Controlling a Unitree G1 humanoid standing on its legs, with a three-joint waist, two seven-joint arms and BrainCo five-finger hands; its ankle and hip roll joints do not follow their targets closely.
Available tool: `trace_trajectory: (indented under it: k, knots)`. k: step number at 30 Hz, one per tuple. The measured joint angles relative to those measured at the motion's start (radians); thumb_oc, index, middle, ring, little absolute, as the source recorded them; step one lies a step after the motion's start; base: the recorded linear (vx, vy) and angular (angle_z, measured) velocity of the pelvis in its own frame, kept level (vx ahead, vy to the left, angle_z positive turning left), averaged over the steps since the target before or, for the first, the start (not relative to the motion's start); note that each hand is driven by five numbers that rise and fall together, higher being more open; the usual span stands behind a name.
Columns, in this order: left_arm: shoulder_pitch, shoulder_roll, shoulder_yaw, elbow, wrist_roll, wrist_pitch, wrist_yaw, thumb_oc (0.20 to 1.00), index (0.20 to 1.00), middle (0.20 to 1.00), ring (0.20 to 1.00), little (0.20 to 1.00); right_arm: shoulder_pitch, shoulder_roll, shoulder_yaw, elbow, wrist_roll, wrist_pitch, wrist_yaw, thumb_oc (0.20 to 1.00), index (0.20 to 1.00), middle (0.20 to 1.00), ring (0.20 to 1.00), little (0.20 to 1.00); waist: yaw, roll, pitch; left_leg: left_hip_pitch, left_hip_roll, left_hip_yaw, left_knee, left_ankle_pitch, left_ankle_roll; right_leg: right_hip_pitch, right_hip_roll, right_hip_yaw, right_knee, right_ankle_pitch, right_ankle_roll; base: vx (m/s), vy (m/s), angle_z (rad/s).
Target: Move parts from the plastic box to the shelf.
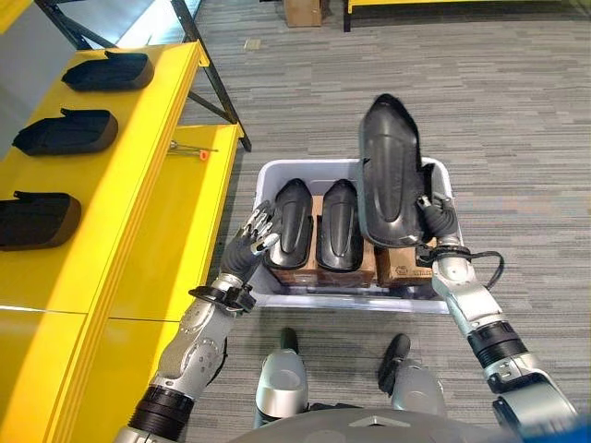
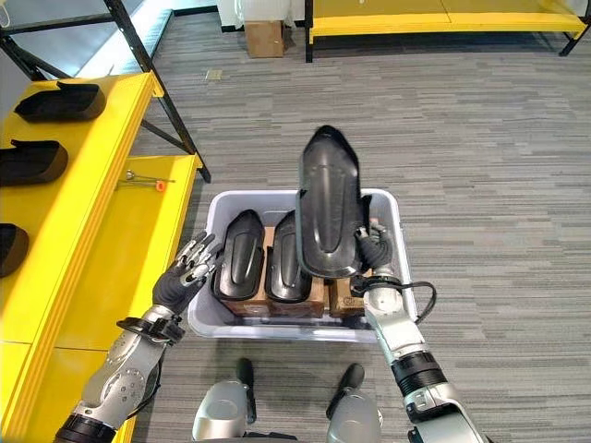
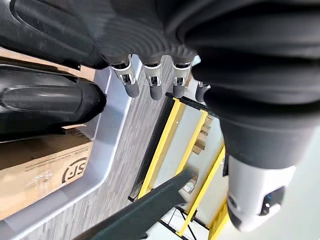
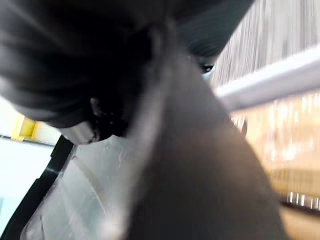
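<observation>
The left hand (image 3: pixel 150 45) fills the top of the frame, its dark-tipped fingers (image 3: pixel 131 82) straight and holding nothing. At left, a black part (image 3: pixel 45 102) lies on a cardboard box (image 3: pixel 42 172) inside the grey plastic box (image 3: pixel 107 150). Yellow shelf rails (image 3: pixel 167 137) run through the centre.

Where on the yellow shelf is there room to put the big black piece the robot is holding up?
The lower yellow shelf looks mostly bare; a small orange-tipped tool lies at its far end. The upper shelf has room at its near end; three black parts sit in a row. The right hand grips the lifted part above the plastic box; the left hand rests open at its near left corner.
</observation>
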Motion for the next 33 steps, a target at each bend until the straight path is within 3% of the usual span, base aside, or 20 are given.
trace_trajectory:
  k: [7,15,18,20,21,22,23,25,26,27,28,29,30,31,32,33]
  knots:
    - [0.045,-0.002,0.01,-0.008,0.027,0.009,0.008,1.0,1.0,1.0,1.0,1.0,0.061,0.006,0.065,-0.127,0.055,-0.009,0.117,0.2,0.2,0.2,0.2,0.2,0.004,-0.021,-0.043,0.007,-0.002,-0.005,-0.001,0.003,-0.004,0.015,-0.002,-0.007,-0.006,0.0,0.001,0.03,0.044,0.03]
    - [0.096,-0.035,0.047,-0.034,0.056,0.011,0.028,1.0,1.0,1.0,1.0,1.0,0.067,0.042,0.143,-0.14,0.12,0.018,0.177,0.2,0.2,0.2,0.2,0.2,0.054,-0.024,-0.098,0.02,-0.02,-0.02,-0.022,0.001,0.006,0.053,-0.015,-0.025,-0.035,0.002,0.018,0.0,0.122,0.08]
    - [0.106,-0.036,0.049,-0.034,0.08,0.011,0.052,1.0,1.0,1.0,1.0,1.0,0.067,0.042,0.152,-0.166,0.138,0.047,0.18,0.2,0.2,0.2,0.2,0.2,0.076,-0.03,-0.102,0.019,-0.041,-0.037,-0.028,0.0,0.016,0.069,-0.034,-0.041,-0.041,0.004,0.029,-0.04,0.224,0.25]
    - [0.106,-0.035,0.055,-0.034,0.117,0.009,0.052,1.0,1.0,1.0,1.0,1.0,0.068,0.082,0.161,-0.161,0.159,0.061,0.188,0.2,0.2,0.2,0.2,0.2,0.103,-0.061,-0.12,0.011,-0.076,-0.059,-0.016,-0.009,0.03,0.102,-0.065,-0.067,-0.072,0.023,0.044,-0.12,0.437,0.35]
    - [0.107,-0.034,0.069,-0.034,0.137,0.007,0.054,1.0,1.0,1.0,1.0,1.0,0.067,0.098,0.163,-0.162,0.176,0.066,0.191,0.2,0.2,0.2,0.2,0.2,0.113,-0.078,-0.13,0.007,-0.094,-0.063,-0.001,-0.018,0.04,0.112,-0.077,-0.071,-0.087,0.038,0.058,-0.19,0.519,0.41]
    - [0.098,-0.029,0.08,-0.034,0.157,0.005,0.054,1.0,1.0,1.0,1.0,1.0,0.073,0.118,0.162,-0.183,0.202,0.078,0.189,0.2,0.2,0.2,0.2,0.2,0.124,-0.098,-0.134,-0.013,-0.131,-0.055,0.059,-0.056,0.087,0.149,-0.117,-0.111,-0.119,0.065,0.077,-0.17,0.4,0.6]
    - [0.089,-0.03,0.079,-0.041,0.158,-0.002,0.053,1.0,1.0,1.0,1.0,1.0,0.068,0.126,0.158,-0.209,0.223,0.069,0.19,0.2,0.2,0.2,0.2,0.2,0.126,-0.098,-0.145,-0.059,-0.182,-0.055,0.152,-0.117,0.121,0.159,-0.182,-0.115,-0.104,0.117,0.102,-0.21,0.296,0.62]
    - [0.08,-0.016,0.079,-0.04,0.181,-0.004,0.069,1.0,1.0,1.0,1.0,1.0,0.067,0.155,0.164,-0.201,0.243,0.068,0.19,0.2,0.2,0.2,0.2,0.2,0.134,-0.088,-0.154,-0.071,-0.205,-0.055,0.155,-0.123,0.174,0.107,-0.229,-0.098,-0.046,0.265,0.084,-0.15,0.088,0.32]
    - [0.072,-0.007,0.079,-0.038,0.193,-0.003,0.076,1.0,1.0,1.0,1.0,1.0,0.066,0.156,0.176,-0.201,0.245,0.068,0.19,0.2,0.2,0.2,0.2,0.2,0.136,-0.089,-0.155,-0.076,-0.211,-0.067,0.146,-0.117,0.181,0.069,-0.244,-0.092,0.011,0.281,0.104,-0.05,-0.079,0.34]
    - [0.054,0.001,0.078,-0.033,0.195,-0.002,0.079,1.0,1.0,1.0,1.0,1.0,0.069,0.163,0.196,-0.201,0.246,0.066,0.19,0.2,0.2,0.2,0.2,0.2,0.133,-0.084,-0.154,-0.076,-0.212,-0.089,0.121,-0.099,0.186,0.04,-0.234,-0.078,0.107,0.203,0.114,-0.04,-0.098,1.08]
    - [0.016,0.001,0.069,-0.016,0.194,0.001,0.074,1.0,1.0,1.0,1.0,1.0,0.091,0.161,0.203,-0.204,0.247,0.059,0.189,0.2,0.2,0.2,0.2,0.2,0.092,-0.052,-0.16,-0.087,-0.214,-0.2,0.081,-0.05,0.189,0.029,-0.073,0.074,0.169,0.056,0.105,-0.03,-0.092,2.06]
    - [-0.01,0.008,0.059,-0.013,0.194,0.003,0.073,1.0,1.0,1.0,1.0,1.0,0.112,0.152,0.206,-0.204,0.247,0.053,0.184,0.2,0.2,0.2,0.2,0.2,0.056,-0.052,-0.16,-0.076,-0.203,-0.261,-0.008,-0.004,0.106,0.026,0.097,0.171,0.193,-0.053,0.075,-0.02,-0.104,2.16]
    - [-0.011,0.002,0.057,-0.015,0.193,0.003,0.074,1.0,1.0,1.0,1.0,1.0,0.11,0.141,0.215,-0.19,0.248,0.055,0.185,0.2,0.2,0.2,0.2,0.2,0.057,-0.054,-0.161,-0.06,-0.2,-0.245,-0.061,-0.003,-0.011,0.006,0.201,0.188,0.199,-0.094,0.008,-0.01,-0.14,1.52]
    - [0.013,0.0,0.053,-0.013,0.192,0.003,0.075,1.0,1.0,1.0,1.0,1.0,0.114,0.14,0.221,-0.174,0.247,0.055,0.186,0.2,0.2,0.2,0.2,0.2,0.054,-0.076,-0.165,-0.062,-0.197,-0.161,-0.048,-0.061,-0.117,-0.001,0.252,0.19,0.168,-0.111,-0.05,-0.01,-0.136,0.81]
    - [0.042,0.008,0.035,-0.024,0.191,0.004,0.073,1.0,1.0,1.0,1.0,1.0,0.124,0.132,0.221,-0.181,0.248,0.054,0.187,0.2,0.2,0.2,0.2,0.2,0.041,-0.085,-0.174,-0.085,-0.222,-0.166,0.018,-0.025,0.057,-0.009,0.257,0.195,0.158,-0.127,-0.051,0.0,-0.164,0.48]
    - [0.072,-0.009,0.025,-0.029,0.192,0.008,0.073,1.0,1.0,1.0,1.0,1.0,0.126,0.111,0.216,-0.175,0.248,0.052,0.194,0.2,0.2,0.2,0.2,0.2,0.042,-0.08,-0.185,-0.06,-0.275,-0.195,-0.004,-0.038,0.119,-0.013,0.239,0.215,0.155,-0.163,-0.07,-0.03,-0.164,0.3]
